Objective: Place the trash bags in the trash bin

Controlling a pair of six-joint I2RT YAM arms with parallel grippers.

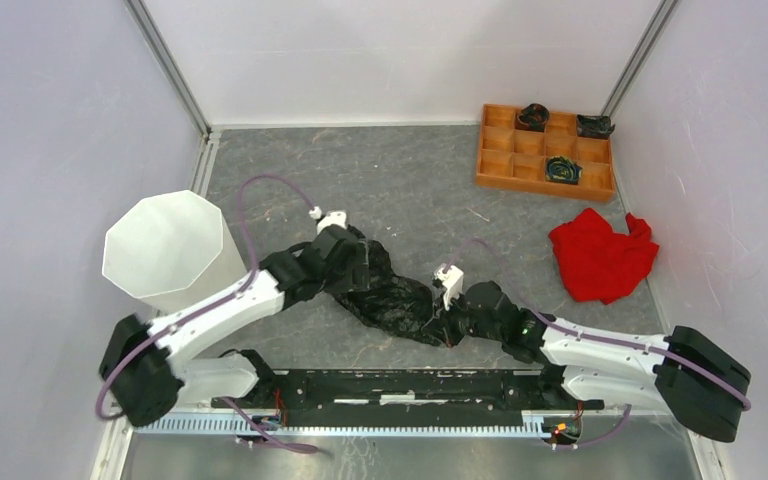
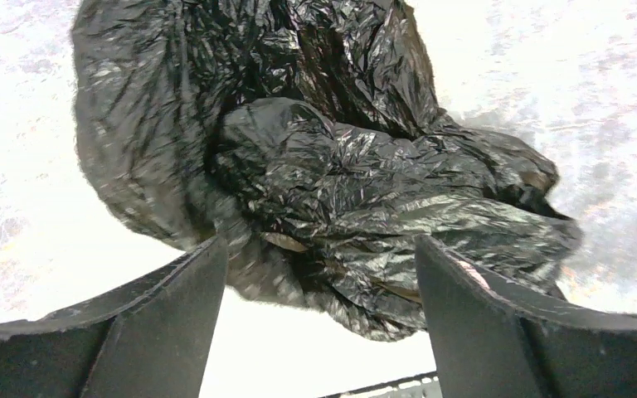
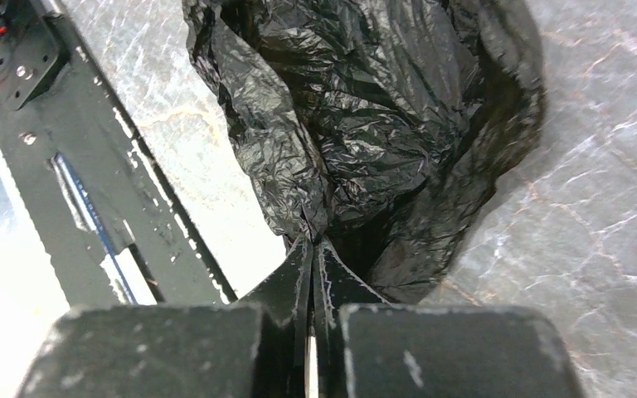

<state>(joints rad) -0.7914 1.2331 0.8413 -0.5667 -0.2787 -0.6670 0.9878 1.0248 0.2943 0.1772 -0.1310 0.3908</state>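
A crumpled glossy black trash bag (image 1: 392, 295) lies on the grey table between my two arms. The white trash bin (image 1: 165, 245) with its octagonal rim stands upright at the left, apart from the bag. My left gripper (image 1: 358, 262) is at the bag's left end. In the left wrist view its jaws stand wide apart, open (image 2: 319, 265), with wrinkled folds of the bag (image 2: 340, 166) bulging between the tips. My right gripper (image 1: 448, 328) is at the bag's near right end. There the jaws are shut (image 3: 312, 242) on a pinched fold of the bag (image 3: 357, 108).
A red cloth (image 1: 600, 258) lies at the right. An orange compartmented tray (image 1: 545, 148) holding small dark rolls sits at the back right. The black base rail (image 1: 400, 385) runs along the near edge, close to my right gripper. White walls enclose the table.
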